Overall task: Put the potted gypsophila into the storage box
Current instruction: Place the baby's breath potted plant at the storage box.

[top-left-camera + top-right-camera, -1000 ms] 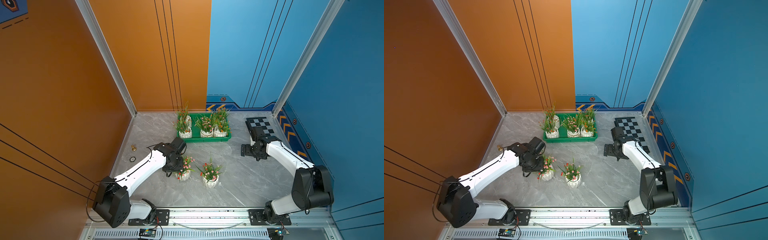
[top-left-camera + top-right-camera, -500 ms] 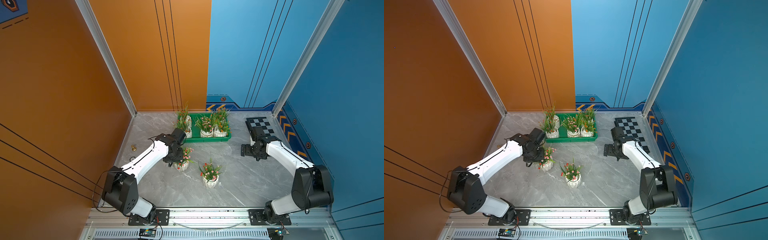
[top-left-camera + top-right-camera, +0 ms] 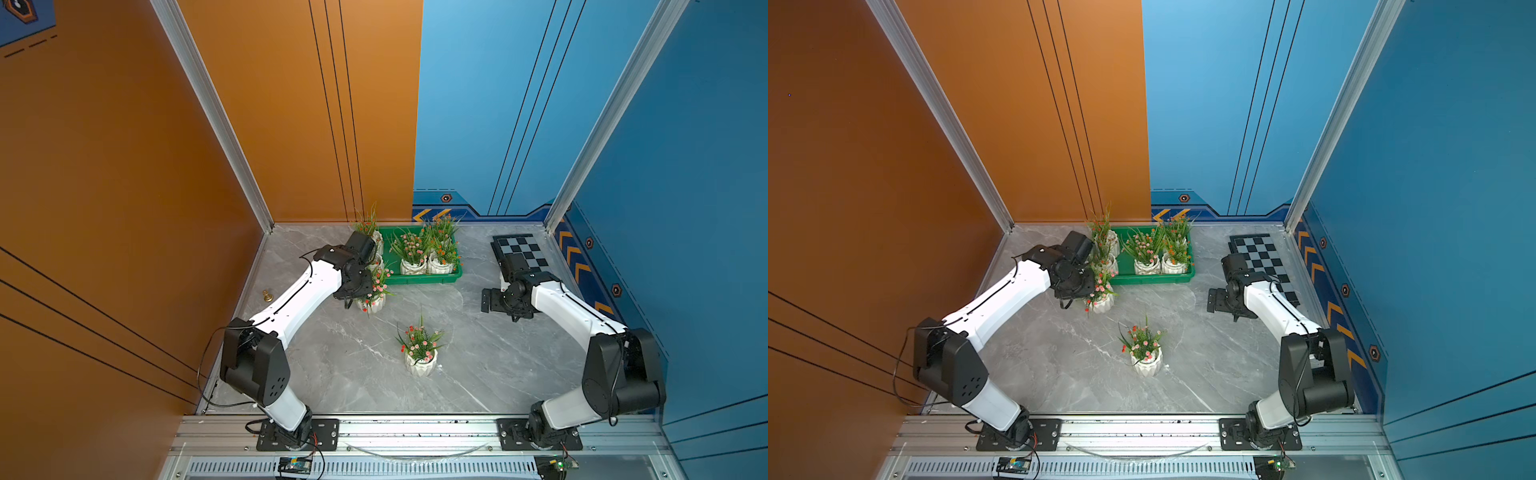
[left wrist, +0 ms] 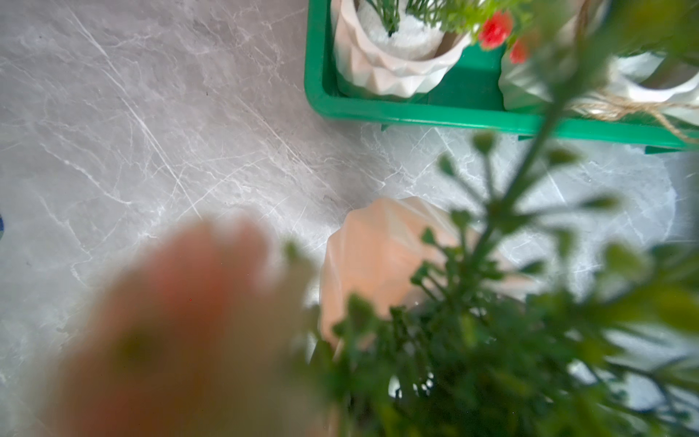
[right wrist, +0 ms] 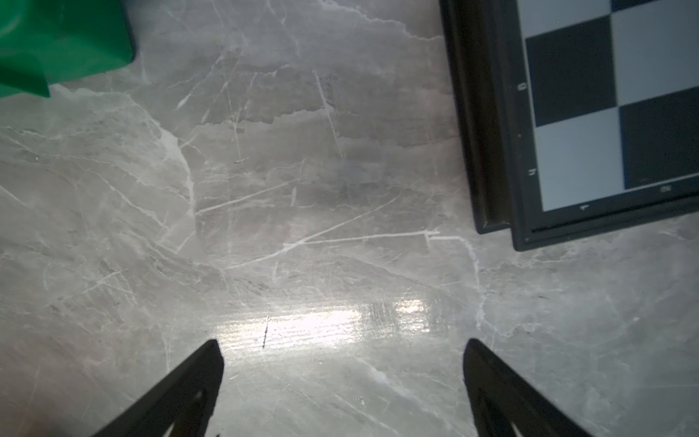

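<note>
My left gripper (image 3: 360,292) is closed on a pot's sprigs. Its wrist view hides the fingers behind blurred blossoms. The right gripper (image 5: 342,352) gapes over bare floor. Nearest me a loose pot (image 3: 420,365) stands alone. Farther off, the held pot (image 4: 372,261) sits just beside the storage box (image 4: 416,120), which contains other pots (image 3: 412,267).

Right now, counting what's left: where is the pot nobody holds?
In both top views the free pot stands on the table, centred left to right, nearer the robot than the box.
</note>
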Robot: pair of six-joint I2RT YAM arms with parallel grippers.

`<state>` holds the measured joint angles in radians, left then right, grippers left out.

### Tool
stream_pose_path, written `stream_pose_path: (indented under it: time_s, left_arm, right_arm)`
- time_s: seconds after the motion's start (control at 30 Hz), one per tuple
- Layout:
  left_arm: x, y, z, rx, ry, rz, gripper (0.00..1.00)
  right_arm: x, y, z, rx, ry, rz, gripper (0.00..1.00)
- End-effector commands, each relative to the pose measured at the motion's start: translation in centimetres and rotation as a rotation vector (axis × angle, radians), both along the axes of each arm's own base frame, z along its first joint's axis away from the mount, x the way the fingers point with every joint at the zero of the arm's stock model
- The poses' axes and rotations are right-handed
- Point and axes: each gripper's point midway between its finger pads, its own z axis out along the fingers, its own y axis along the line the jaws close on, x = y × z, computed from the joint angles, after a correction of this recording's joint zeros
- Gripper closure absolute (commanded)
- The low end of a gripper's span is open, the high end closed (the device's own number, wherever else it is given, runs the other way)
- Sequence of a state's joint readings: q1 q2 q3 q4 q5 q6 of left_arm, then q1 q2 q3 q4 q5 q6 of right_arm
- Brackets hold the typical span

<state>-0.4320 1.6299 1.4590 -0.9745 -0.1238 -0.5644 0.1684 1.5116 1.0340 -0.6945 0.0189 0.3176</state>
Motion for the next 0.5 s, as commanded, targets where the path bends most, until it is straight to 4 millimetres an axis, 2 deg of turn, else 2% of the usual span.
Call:
stream_pose_path:
  time_s: [0.0,0.47]
  left_arm:
    - [1.4,-0.2,1.7,-0.032,-0.041,-0.008,1.0]
    - [7.0,-2.0,6.4,-0.093,-0.163,-0.066,1.0]
  right_arm:
    - [0.8,0.1,0.4,0.017,-0.015,0.003,0.0]
    - [1.5,0.3,0.6,0.025,-0.019,0.006,0.0]
